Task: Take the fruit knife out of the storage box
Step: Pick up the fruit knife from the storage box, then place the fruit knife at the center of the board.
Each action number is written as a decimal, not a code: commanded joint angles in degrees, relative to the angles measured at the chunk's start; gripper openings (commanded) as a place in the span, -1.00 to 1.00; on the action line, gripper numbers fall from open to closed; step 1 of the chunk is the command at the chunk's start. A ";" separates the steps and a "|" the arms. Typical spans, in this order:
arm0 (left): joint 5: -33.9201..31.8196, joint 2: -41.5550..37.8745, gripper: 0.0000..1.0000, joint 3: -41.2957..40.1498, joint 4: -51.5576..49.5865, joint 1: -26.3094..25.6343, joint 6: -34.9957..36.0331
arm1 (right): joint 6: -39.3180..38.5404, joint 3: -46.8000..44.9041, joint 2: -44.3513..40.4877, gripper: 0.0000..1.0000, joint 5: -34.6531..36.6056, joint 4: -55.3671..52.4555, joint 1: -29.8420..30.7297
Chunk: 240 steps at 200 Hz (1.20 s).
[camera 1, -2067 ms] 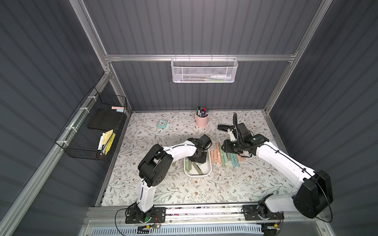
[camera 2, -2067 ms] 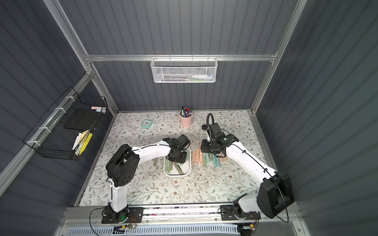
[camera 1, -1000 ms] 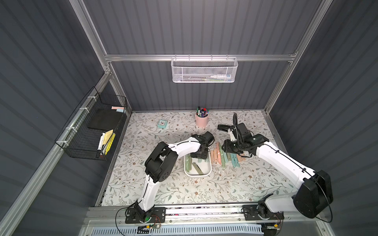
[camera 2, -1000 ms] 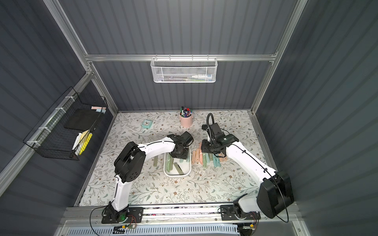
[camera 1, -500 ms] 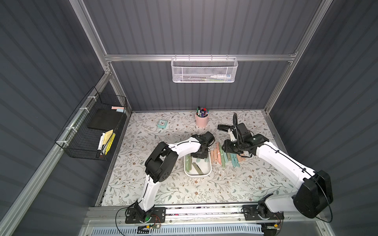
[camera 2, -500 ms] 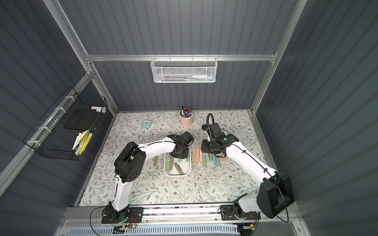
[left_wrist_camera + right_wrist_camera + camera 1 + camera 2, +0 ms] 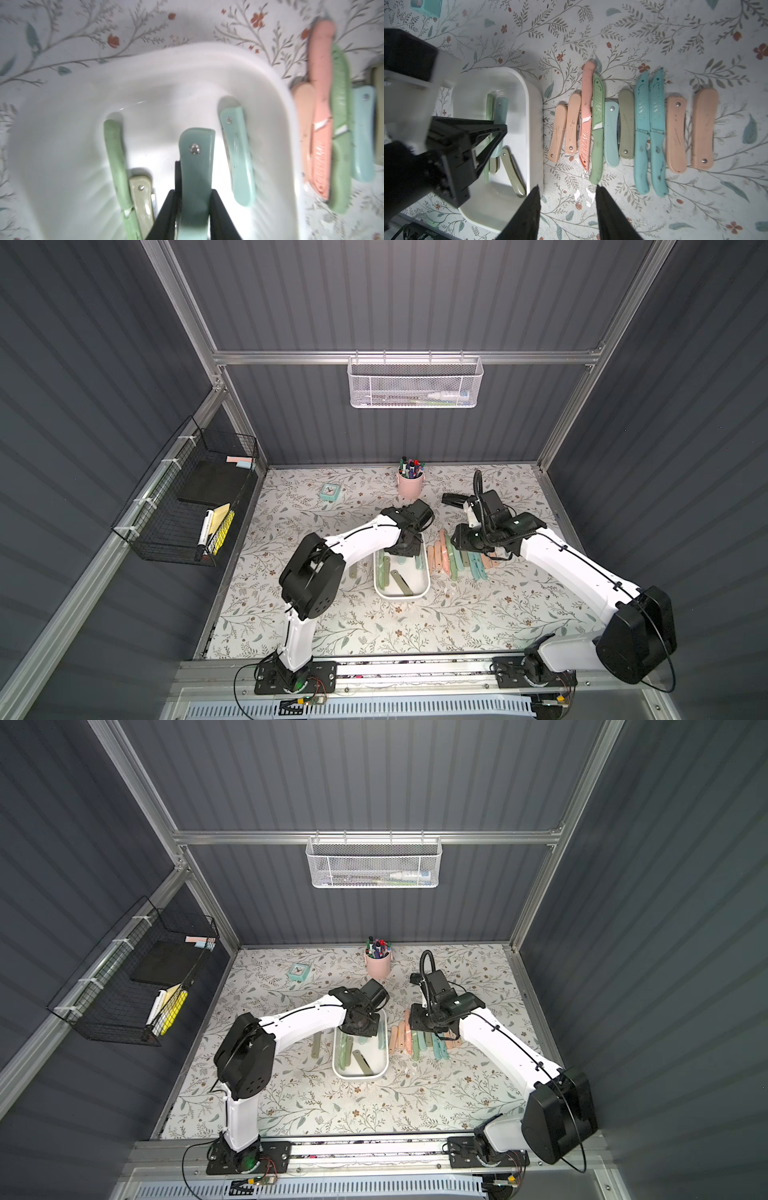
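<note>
Fruit knife (image 7: 196,158), the teal folding one, sits clamped in my left pincer (image 7: 195,193). The two black fingers (image 7: 218,216) press its handle from both sides, drawn in as tight as the handle allows. It lies within the walls of the storage box (image 7: 62,124), which stands on the worktop (image 7: 654,31). I cannot tell whether the knife's far end touches the box floor or hangs just off it.

Beside it in the box I see a green knife (image 7: 116,158), a cream folding knife (image 7: 142,199) touching that one, and a paler teal folding knife (image 7: 236,155) close to the box wall. The near ends of the held knife, the green one and the cream one are cut off at the edge of the left wrist view, and the whole view is soft with blur.

My right pincer (image 7: 568,188) stands partly open and empty above bare worktop, near the box corner and the row of knives (image 7: 633,128) laid side by side just beside the box.

In both top views the left wrist covers the far end of the box, so the grip itself is hidden there.

Further back, in a top view, stand a pink pen cup (image 7: 410,485) and a small teal clock (image 7: 330,491). On the back wall hangs a white mesh basket (image 7: 413,383), its contents too small for me to name.
</note>
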 commanded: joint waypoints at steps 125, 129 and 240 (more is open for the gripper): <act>-1.77 -27.83 -0.41 -33.02 6.84 18.49 4.60 | 0.68 -0.44 0.99 -0.08 -1.62 0.01 0.33; -1.50 -27.41 -0.41 -33.67 7.73 18.81 4.52 | 0.60 -0.44 0.94 -0.07 -1.70 -0.02 0.27; 2.33 -16.81 -0.39 -34.90 14.27 22.74 4.72 | 0.57 -0.37 1.29 -0.07 -2.17 -0.53 0.32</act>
